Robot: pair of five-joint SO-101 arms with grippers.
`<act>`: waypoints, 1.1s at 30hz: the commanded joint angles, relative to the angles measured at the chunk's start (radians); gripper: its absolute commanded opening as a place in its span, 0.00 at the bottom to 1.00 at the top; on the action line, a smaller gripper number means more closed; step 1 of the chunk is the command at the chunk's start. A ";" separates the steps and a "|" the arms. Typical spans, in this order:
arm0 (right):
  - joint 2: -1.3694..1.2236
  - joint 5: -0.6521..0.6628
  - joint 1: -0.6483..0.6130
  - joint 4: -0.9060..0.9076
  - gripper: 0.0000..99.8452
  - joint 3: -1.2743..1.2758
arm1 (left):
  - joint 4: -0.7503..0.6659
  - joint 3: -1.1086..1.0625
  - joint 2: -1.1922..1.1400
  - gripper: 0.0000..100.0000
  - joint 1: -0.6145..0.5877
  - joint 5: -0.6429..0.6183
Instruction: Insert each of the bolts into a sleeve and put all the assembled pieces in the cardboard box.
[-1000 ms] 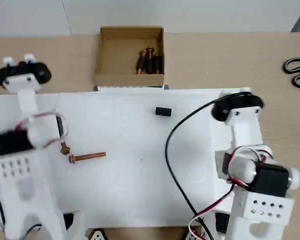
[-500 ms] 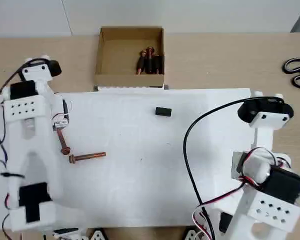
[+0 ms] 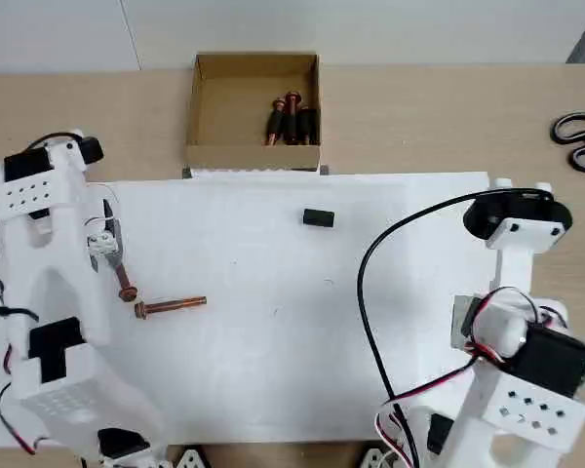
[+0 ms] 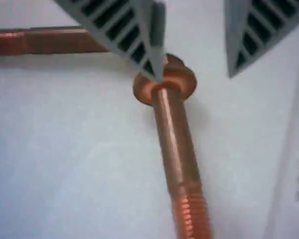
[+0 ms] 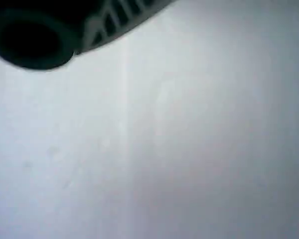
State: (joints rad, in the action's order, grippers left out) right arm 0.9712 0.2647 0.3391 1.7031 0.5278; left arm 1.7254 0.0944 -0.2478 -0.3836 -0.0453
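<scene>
L end effector (image 4: 194, 67) spread over a bolt head, mid-left of the high view.
Copper flanged bolt (image 4: 177, 149) lies on the white sheet (image 3: 302, 331), one fingertip at its flange. 2nd copper bolt (image 3: 171, 306) lies just beside it, heads near. Small black sleeve (image 3: 318, 217) sits upper centre. Brown cardboard box (image 3: 207, 107) at top centre holds assembled pcs (image 3: 292, 117). R end effector (image 5: 122, 20): can't tell its state.
</scene>
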 commanded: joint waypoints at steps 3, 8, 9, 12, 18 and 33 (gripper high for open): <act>0.013 -0.003 0.012 -0.024 0.01 -0.003 | 0.020 0.005 0.008 0.09 0.035 0.005; 0.013 -0.003 0.012 -0.024 0.01 -0.003 | -0.003 0.005 0.006 0.15 0.051 0.005; 0.013 -0.005 0.012 -0.024 0.01 -0.003 | -0.011 0.005 0.002 0.15 0.048 0.005; 0.013 -0.005 0.012 -0.024 0.01 -0.003 | -0.015 0.007 -0.057 0.15 0.044 0.005; 0.013 -0.006 0.012 -0.024 0.01 -0.003 | -0.054 0.012 -0.167 0.13 0.044 0.005; 0.013 -0.011 0.012 -0.024 0.01 -0.003 | -0.141 0.005 -0.181 0.10 0.006 0.006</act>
State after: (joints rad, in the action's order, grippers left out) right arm 0.9712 0.2647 0.3391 1.6970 0.5278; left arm 1.6026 0.0944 -0.4335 -0.3713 -0.0453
